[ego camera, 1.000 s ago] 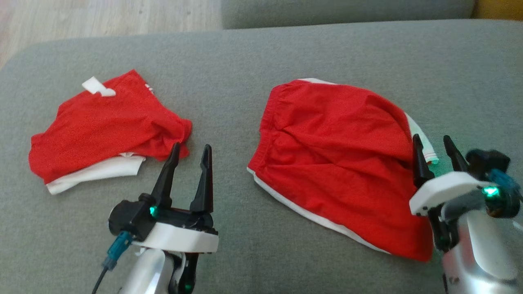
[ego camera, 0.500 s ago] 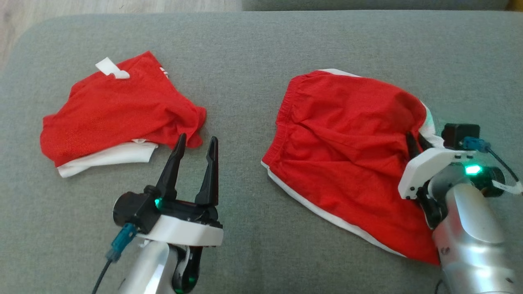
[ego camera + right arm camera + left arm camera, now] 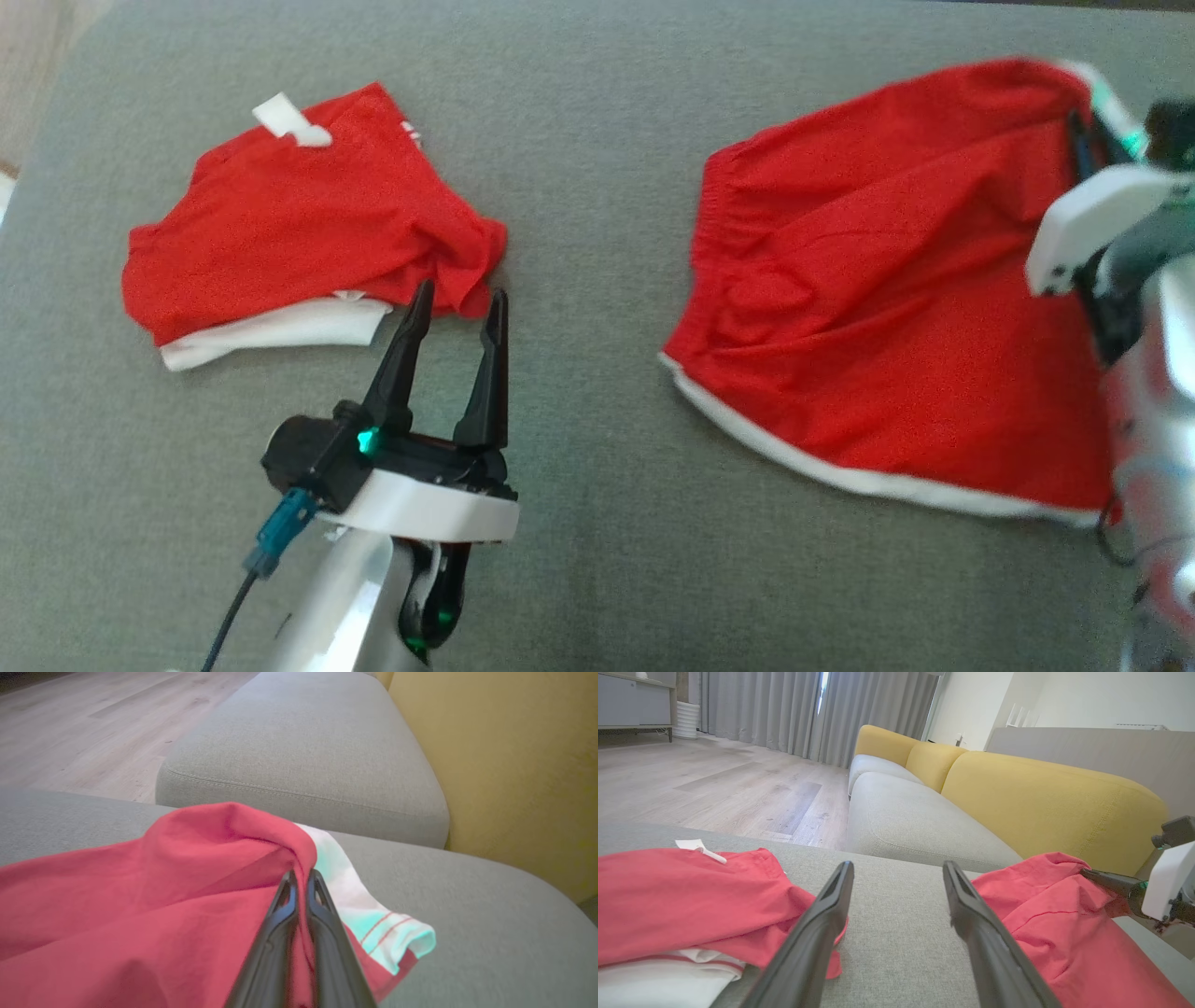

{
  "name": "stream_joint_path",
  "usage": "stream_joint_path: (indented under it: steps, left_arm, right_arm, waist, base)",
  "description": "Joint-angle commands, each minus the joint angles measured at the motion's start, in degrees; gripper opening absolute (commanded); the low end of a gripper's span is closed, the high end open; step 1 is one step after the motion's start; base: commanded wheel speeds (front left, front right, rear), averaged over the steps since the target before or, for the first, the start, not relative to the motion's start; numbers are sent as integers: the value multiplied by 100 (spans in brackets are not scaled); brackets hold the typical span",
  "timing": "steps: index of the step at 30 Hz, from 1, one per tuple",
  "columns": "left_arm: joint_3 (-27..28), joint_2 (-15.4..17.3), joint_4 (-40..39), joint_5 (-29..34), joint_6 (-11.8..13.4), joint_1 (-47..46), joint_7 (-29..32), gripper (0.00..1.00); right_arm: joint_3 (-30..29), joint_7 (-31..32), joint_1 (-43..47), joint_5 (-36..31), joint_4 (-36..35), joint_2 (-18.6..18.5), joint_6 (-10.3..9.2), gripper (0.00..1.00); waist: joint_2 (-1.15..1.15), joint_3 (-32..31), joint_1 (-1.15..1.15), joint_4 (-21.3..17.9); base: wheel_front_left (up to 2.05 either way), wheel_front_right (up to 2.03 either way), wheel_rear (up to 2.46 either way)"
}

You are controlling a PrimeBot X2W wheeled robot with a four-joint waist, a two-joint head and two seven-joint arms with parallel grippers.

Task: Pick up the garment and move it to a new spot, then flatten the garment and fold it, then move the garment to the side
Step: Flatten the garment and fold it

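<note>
The garment [image 3: 887, 308] is a pair of red shorts with white trim, lying on the right of the grey cushion [image 3: 597, 233]. My right gripper [image 3: 1088, 140] is shut on a fold at its far right edge, and that edge is pulled up off the cushion. The right wrist view shows the closed right gripper [image 3: 299, 875] pinching red cloth of the garment [image 3: 163, 896] beside a white hem. My left gripper [image 3: 457, 299] is open and holds nothing, its tips just short of a second red garment [image 3: 299, 233]. The left gripper [image 3: 896, 870] points between the two garments.
The second red garment, with a white layer under it and a white tag [image 3: 289, 121], lies at the cushion's left. Wood floor [image 3: 714, 779] lies beyond the cushion's edge. A further grey seat [image 3: 303, 751] and yellow backrests [image 3: 1045, 798] stand behind.
My right gripper has shut on the garment's right edge and lifted it, drawing the cloth up and to the right. The head camera has shifted. The left gripper stays open.
</note>
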Motion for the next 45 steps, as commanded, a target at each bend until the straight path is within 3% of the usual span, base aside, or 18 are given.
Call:
stream_joint_path:
  steps: [1, 9, 10, 11, 16, 24, 28, 36, 40, 45]
  left_arm:
    - [117, 6, -191, -35, 23, -193, -55, 100]
    - [-6, 6, -205, -118, 76, -346, -55, 100]
    - [-9, 6, -204, -125, 81, -355, -55, 100]
    - [-14, 6, -202, -129, 87, -362, -55, 100]
    - [16, 6, -187, -138, 117, -342, -55, 100]
    - [300, 6, -161, -24, 91, -194, -55, 100]
    - [430, 6, -142, 42, 57, -63, -55, 100]
    - [659, 6, -105, 45, 1, 273, -55, 100]
    - [673, 6, -74, 33, -30, 401, -55, 100]
    - [635, 6, 3, 24, -64, 484, -55, 100]
  right_arm:
    - [162, -49, -200, -20, -104, -65, -4, 0]
    - [448, -256, -1202, -126, 650, -669, -4, 0]
    - [485, -320, -1297, -163, 743, -715, -4, 44]
    - [500, -348, -1375, -185, 861, -748, -4, 100]
    - [551, -655, -1518, -193, 1289, -706, -4, 100]
    - [586, -1660, -890, 327, 1272, -167, -4, 100]
    - [629, -1834, -205, 704, 613, 141, -4, 100]
    - [606, -1850, 1872, 1337, -1594, 717, -4, 100]
    - [606, -1851, 2690, 1618, -2136, 818, -4, 100]
    - [822, -1851, 3251, 1766, -2311, 828, -4, 100]
  waist:
    - [0, 85, -1, 94]
    - [0, 319, -1, 388]
    - [0, 331, -1, 402]
    - [0, 334, -1, 412]
    - [0, 202, -1, 337]
    - [0, -312, -1, -162]
    - [0, -599, -1, -445]
    - [0, -1084, -1, -895]
    - [0, -1188, -1, -1003]
    - [0, -1229, -1, -1050]
  base:
    - [0, 0, 0]
    - [0, 0, 0]
    - [0, 0, 0]
    - [0, 0, 0]
    - [0, 0, 0]
    - [0, 0, 0]
    - [0, 0, 0]
    - [0, 0, 0]
    - [0, 0, 0]
    - [0, 0, 0]
